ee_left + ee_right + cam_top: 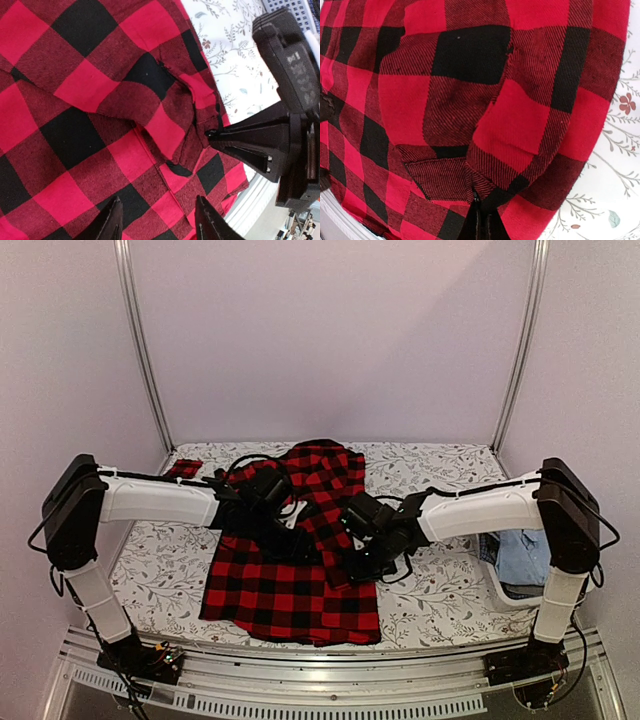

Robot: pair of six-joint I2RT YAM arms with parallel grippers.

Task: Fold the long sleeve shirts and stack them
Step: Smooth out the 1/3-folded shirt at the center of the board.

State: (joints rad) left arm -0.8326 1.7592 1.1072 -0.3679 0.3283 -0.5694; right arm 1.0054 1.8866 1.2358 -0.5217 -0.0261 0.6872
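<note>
Shirt-folding under way: a red-and-black check long sleeve shirt (295,585) lies rumpled across the middle of the floral-covered table (430,465), its hem spread flat toward the table's near edge and its upper part heaped toward the far side. The right gripper (480,222), reaching in over the table's centre, has its jaws pressed together on a raised pleat of the fabric, which puckers around the fingertips. The left gripper (157,220) hangs just above the cloth slightly farther back on the table, jaws parted about halfway and holding nothing. A white basket (500,588) with blue fabric inside stands at the table's right edge, and the end of one of the shirt's sleeves rests at its far left corner. The work appears to be at an early fold, the garment not yet squared up. The next move likely calls for the right jaws to open and let go of the cloth; a one-sided pull could drag it askew.
</note>
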